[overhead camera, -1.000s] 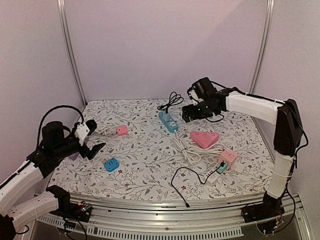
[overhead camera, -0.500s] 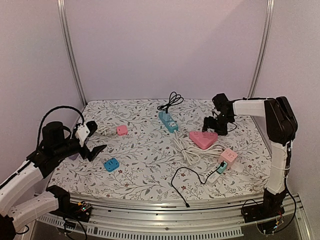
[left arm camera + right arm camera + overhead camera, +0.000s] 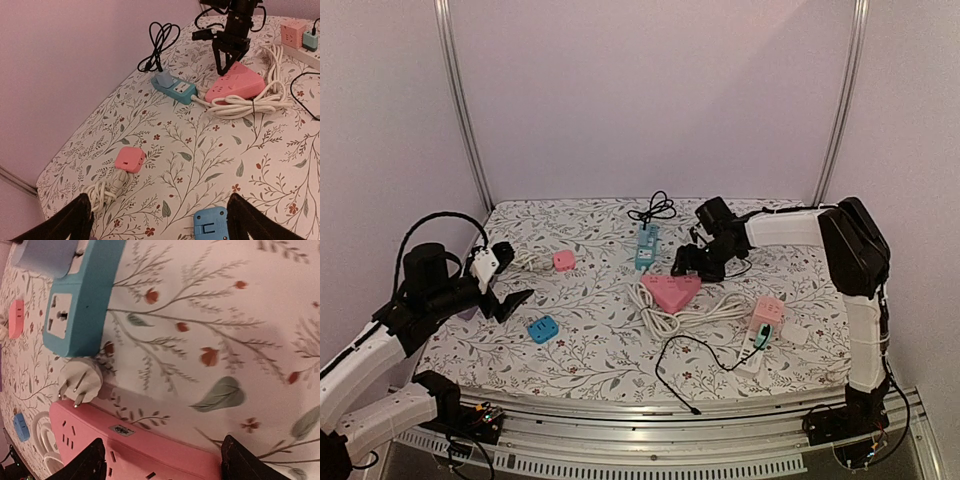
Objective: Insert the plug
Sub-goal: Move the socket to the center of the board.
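A white three-pin plug (image 3: 80,382) lies on its side, pins toward the pink strip, touching the end of the teal power strip (image 3: 85,300). Just below it is the pink triangular power strip (image 3: 150,455). My right gripper (image 3: 165,462) hovers low over that pink strip's edge, its jaws wide apart with the strip between them. From above, the right gripper (image 3: 692,262) sits at the back right edge of the pink strip (image 3: 672,290). My left gripper (image 3: 505,288) hangs open at the left, over a blue adapter (image 3: 210,225).
A coiled white cable (image 3: 665,315) wraps around the pink strip. A pink cube socket (image 3: 767,312), a white strip with a teal plug (image 3: 760,340) and a loose black cable (image 3: 685,375) lie front right. A small pink adapter (image 3: 563,261) with bundled white cord (image 3: 107,187) lies at the left.
My right gripper swept from the back right toward the middle, its jaws narrowing a little. The pink strip and its white cable slid left with it; the teal strip turned. The left arm stayed still.
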`<state>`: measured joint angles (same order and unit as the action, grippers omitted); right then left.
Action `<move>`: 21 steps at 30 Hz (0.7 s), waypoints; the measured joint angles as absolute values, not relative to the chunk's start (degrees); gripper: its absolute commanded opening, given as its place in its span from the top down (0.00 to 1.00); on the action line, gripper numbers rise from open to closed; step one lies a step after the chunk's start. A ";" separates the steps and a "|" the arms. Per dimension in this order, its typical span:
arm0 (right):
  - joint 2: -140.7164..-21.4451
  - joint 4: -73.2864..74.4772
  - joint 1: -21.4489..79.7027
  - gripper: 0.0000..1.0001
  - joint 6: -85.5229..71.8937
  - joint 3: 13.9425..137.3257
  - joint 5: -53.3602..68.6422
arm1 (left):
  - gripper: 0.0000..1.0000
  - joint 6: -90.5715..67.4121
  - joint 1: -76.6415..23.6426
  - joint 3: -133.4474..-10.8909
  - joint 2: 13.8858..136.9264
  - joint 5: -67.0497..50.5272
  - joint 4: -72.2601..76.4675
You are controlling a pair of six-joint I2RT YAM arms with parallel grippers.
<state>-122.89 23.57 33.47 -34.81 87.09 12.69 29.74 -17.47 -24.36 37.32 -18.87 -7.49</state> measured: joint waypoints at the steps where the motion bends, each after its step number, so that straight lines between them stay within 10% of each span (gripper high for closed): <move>1: -123.92 23.31 35.31 0.24 -34.79 88.44 13.56 | 0.08 29.76 -17.47 -24.36 37.28 -18.87 -7.49; 21: -132.29 29.50 51.66 0.28 -18.79 106.04 20.97 | 0.27 40.40 -19.46 -22.98 39.83 -23.59 -13.45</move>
